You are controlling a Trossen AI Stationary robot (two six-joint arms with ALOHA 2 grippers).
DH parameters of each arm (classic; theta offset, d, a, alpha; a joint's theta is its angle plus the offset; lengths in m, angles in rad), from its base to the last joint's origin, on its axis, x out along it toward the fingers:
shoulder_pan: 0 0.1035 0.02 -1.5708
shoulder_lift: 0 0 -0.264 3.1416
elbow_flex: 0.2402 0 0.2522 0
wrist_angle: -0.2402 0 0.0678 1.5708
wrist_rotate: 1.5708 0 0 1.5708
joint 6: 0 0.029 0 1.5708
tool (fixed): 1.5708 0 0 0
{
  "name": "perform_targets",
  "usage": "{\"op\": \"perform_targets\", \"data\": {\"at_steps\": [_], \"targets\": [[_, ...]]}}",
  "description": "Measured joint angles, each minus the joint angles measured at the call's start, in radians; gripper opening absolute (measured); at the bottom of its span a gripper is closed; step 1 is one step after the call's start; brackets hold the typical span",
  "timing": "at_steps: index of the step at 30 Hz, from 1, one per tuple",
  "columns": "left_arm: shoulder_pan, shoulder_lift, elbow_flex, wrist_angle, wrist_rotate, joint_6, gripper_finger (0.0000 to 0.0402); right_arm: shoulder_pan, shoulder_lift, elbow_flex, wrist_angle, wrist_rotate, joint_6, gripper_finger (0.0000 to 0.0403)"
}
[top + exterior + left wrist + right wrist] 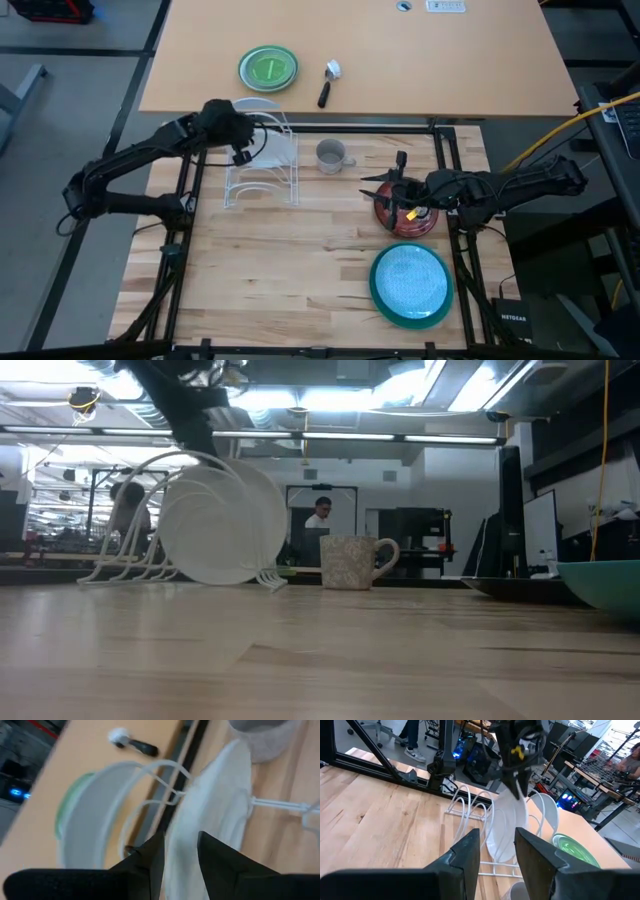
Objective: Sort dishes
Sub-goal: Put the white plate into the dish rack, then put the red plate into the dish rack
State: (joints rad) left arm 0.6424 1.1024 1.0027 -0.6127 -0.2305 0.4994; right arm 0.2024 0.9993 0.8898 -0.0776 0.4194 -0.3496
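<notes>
A white plate (pixel 225 525) stands on edge in the white wire rack (pixel 262 185), its lower rim among the wires. My left gripper (pixel 242 148) is above the rack, shut on this plate; it also shows in the right wrist view (pixel 520 790). A grey mug (pixel 331 155) stands upright on the table just right of the rack. My right gripper (pixel 380 172) is open and empty over the left part of the dark red patterned plate (pixel 412 224). A light blue plate (pixel 410 275) lies in a teal plate (pixel 378 296) near the front right. My left gripper pinches the white plate's upper rim (pixel 186 820) between its two fingers (pixel 150 857), one on each face. The fingers come from above, pointing down. The plate stands nearly upright, its lower part in the rack.
A bright green plate (pixel 268 68) and a black-handled brush (pixel 327 85) lie on the lighter far table. Black frame rails (pixel 447 150) run along the wooden table's edges. Bare wood lies between the rack and the front edge. People show in the room behind.
</notes>
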Motion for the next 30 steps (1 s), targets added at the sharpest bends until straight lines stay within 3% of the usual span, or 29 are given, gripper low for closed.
{"op": "perform_targets", "data": {"at_steps": [8,14,23,30], "targets": [[0.000,-0.097,0.001,0.015,-0.006,-0.029,0.0107,0.000,0.000,0.000,0.000,0.000,0.000,0.0127],[-0.019,-0.162,0.002,0.062,0.001,-0.161,0.0107,0.000,0.000,0.000,0.001,0.000,0.000,0.0127],[-0.142,-0.181,0.002,0.170,0.251,-0.431,0.0107,0.000,0.000,0.000,0.000,-0.011,0.002,0.0127],[-0.330,-0.124,0.002,0.254,0.313,-0.523,0.0107,0.000,0.000,0.000,-0.005,-0.030,0.003,0.0127]]}}
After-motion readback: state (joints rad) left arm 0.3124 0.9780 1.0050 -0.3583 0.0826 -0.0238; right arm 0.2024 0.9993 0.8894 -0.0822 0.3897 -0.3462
